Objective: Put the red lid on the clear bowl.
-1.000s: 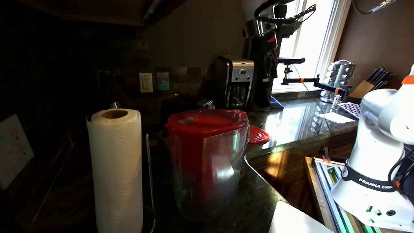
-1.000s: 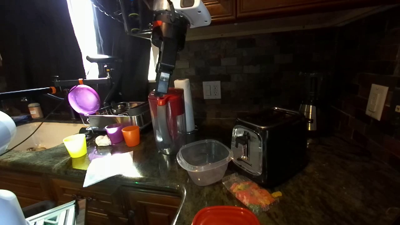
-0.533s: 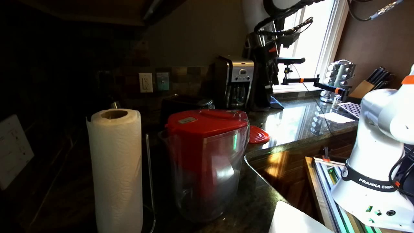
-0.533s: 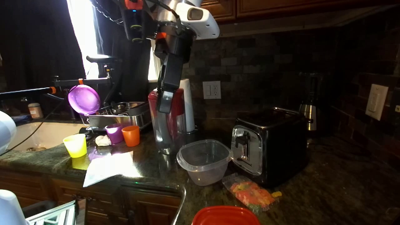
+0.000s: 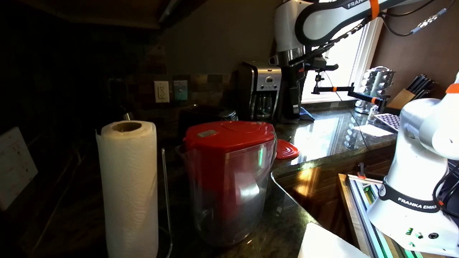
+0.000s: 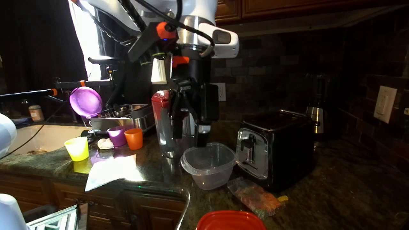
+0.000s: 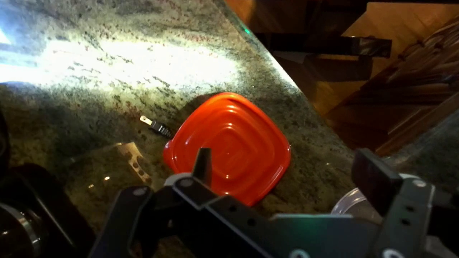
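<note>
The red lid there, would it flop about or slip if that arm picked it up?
The red lid is probably light and slightly bendy, since it looks like thin moulded plastic. Its glossy surface could make it slippery. Its broad, low, rounded-square shape suggests sliding rather than rolling.

Your gripper [image 6: 189, 137] hangs with its fingers apart above the bench [image 6: 345, 198], and in an exterior view the pitcher [image 6: 163, 127] stands behind it. One fingertip overlaps the far rim of the clear bowl [image 6: 211, 179]; whether they touch cannot be told. The toaster [image 6: 278, 153] stands just beyond the bowl's right side, with a candy bag [image 6: 254, 196] just in front. In the wrist view, you have bare stone between the red lid [image 7: 233, 143] and the bench's edge; a black plug [image 7: 159, 128] juts out left of the lid, and a dark object [image 7: 46, 208] fills the lower left corner.
</note>
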Robot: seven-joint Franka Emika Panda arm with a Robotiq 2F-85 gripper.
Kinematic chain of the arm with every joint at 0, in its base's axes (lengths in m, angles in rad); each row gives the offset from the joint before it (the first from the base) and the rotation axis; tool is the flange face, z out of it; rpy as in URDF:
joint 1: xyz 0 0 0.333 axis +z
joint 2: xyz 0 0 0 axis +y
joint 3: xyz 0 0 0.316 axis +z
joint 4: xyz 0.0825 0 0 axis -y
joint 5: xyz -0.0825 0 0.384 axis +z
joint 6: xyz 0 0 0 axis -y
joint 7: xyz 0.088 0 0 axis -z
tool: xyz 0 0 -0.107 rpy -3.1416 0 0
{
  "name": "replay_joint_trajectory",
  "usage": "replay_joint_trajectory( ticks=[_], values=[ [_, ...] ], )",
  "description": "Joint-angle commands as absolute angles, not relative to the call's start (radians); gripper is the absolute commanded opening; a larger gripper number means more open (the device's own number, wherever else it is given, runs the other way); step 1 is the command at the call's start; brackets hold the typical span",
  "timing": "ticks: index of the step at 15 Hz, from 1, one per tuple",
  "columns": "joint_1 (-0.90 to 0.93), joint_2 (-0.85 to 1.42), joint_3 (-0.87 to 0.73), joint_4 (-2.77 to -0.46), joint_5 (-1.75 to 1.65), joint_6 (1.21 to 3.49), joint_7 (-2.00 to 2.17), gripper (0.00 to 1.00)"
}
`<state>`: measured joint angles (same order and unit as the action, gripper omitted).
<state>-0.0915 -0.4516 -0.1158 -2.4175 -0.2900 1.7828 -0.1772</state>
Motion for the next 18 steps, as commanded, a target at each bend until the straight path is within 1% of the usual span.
replay_joint_trajectory(
  ticks=[1,4,8,12,13,18],
  values=[
    [-0.088,-0.475,-0.184,-2.493,-0.323,1.885,-0.375,1.00],
    [-0.093,-0.456,-0.242,-2.503,-0.299,1.920,-0.525,1.00],
    [-0.112,-0.398,-0.285,-2.483,-0.300,1.913,-0.588,1.00],
    [-0.118,-0.352,-0.290,-2.475,-0.290,1.924,-0.612,1.00],
    [-0.122,-0.381,-0.275,-2.479,-0.296,1.901,-0.594,1.00],
    [-0.123,-0.357,-0.274,-2.472,-0.295,1.902,-0.594,1.00]
  ],
)
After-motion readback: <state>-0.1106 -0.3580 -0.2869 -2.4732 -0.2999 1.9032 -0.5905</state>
